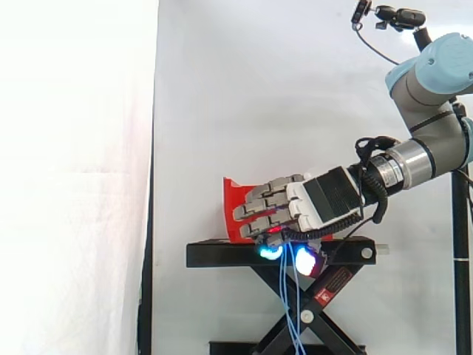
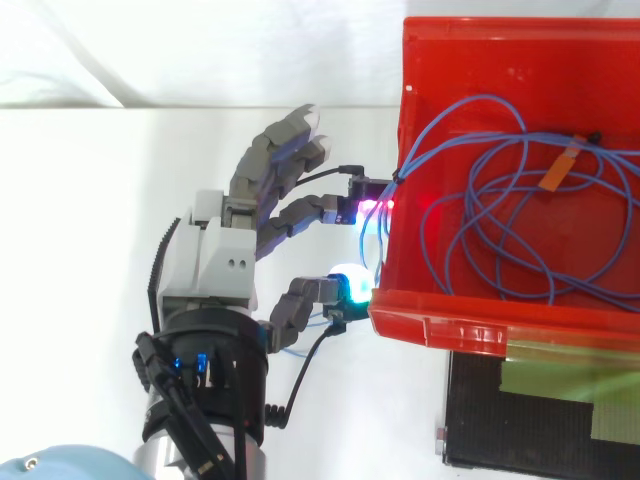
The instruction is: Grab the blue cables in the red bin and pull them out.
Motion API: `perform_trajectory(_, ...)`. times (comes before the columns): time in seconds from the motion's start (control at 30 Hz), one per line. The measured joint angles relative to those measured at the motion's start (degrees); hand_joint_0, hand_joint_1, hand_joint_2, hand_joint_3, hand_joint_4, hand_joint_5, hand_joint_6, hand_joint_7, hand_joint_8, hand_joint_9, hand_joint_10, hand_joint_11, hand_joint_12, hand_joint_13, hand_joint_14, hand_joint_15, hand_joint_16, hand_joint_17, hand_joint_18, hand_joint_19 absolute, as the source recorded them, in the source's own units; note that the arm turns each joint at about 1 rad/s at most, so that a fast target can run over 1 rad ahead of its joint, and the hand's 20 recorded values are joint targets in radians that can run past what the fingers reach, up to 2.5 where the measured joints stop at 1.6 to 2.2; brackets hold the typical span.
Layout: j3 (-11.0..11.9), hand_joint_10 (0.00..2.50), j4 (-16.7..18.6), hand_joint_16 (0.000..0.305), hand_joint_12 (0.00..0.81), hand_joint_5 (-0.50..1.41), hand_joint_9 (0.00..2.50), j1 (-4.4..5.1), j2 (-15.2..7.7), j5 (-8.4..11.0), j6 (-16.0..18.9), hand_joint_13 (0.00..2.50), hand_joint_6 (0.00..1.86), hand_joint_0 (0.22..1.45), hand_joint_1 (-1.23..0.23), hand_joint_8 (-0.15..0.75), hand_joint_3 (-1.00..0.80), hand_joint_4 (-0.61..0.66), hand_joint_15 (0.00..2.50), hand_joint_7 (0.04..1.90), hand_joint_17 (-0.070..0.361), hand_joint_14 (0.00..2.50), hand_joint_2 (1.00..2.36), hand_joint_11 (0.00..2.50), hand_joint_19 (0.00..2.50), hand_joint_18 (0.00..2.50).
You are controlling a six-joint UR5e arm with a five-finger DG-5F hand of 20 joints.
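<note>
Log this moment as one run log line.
hand: open around blue cables at edge of red bin | cables: mostly coiled in bin, some strands hanging over its side

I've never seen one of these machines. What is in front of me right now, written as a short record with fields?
hand: at the red bin's outer wall, fingers open, apparently around cable strands
blue cables: mostly coiled inside the bin; some strands pass over its wall and hang below the stand
red bin: sits on the stand
black stand: scissor-type, under the bin
backdrop: white curtain
</note>
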Motion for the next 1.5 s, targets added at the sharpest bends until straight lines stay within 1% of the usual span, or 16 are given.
perform_trajectory(0.13, -0.02, 0.02, -0.04, 0.042, 0.323, 0.87, 0.56, -0.01, 0.00, -0.01, 0.00, 0.37, 0.14, 0.84, -0.81, 0.264, -1.00, 0.27, 0.35, 0.69, 0.094, 0.01, 1.00, 0.41, 0.56, 0.36)
perform_trajectory(0.67, -0.32, 0.01, -0.19, 0.042, 0.319, 0.88, 0.58, -0.10, 0.01, -0.04, 0.02, 0.37, 0.17, 0.85, -0.81, 0.261, -1.00, 0.25, 0.35, 0.68, 0.094, 0.01, 1.00, 0.42, 0.56, 0.37)
perform_trajectory(0.93, -0.93, 0.01, -0.04, 0.042, 0.318, 0.87, 0.61, -0.05, 0.01, -0.04, 0.02, 0.38, 0.29, 0.85, -0.81, 0.263, -1.00, 0.24, 0.35, 0.65, 0.093, 0.01, 1.00, 0.44, 0.56, 0.37)
perform_trajectory(1.13, -0.91, 0.02, -0.35, 0.042, 0.318, 0.87, 0.62, 0.10, 0.02, -0.04, 0.10, 0.40, 0.32, 0.86, -0.82, 0.264, -1.00, 0.23, 0.36, 0.63, 0.093, 0.01, 1.00, 0.45, 0.57, 0.38)
perform_trajectory(1.33, -0.29, 0.02, -0.69, 0.042, 0.318, 0.87, 0.62, 0.31, 0.03, 0.00, 0.11, 0.40, 0.34, 0.86, -0.82, 0.266, -1.00, 0.23, 0.36, 0.62, 0.094, 0.01, 1.00, 0.45, 0.57, 0.39)
perform_trajectory(1.5, 1.18, 0.02, -2.51, 0.041, 0.318, 0.87, 0.62, 0.74, 0.07, 0.19, 0.11, 0.40, 0.34, 0.86, -0.81, 0.260, -1.00, 0.23, 0.37, 0.63, 0.093, 0.01, 1.00, 0.45, 0.57, 0.39)
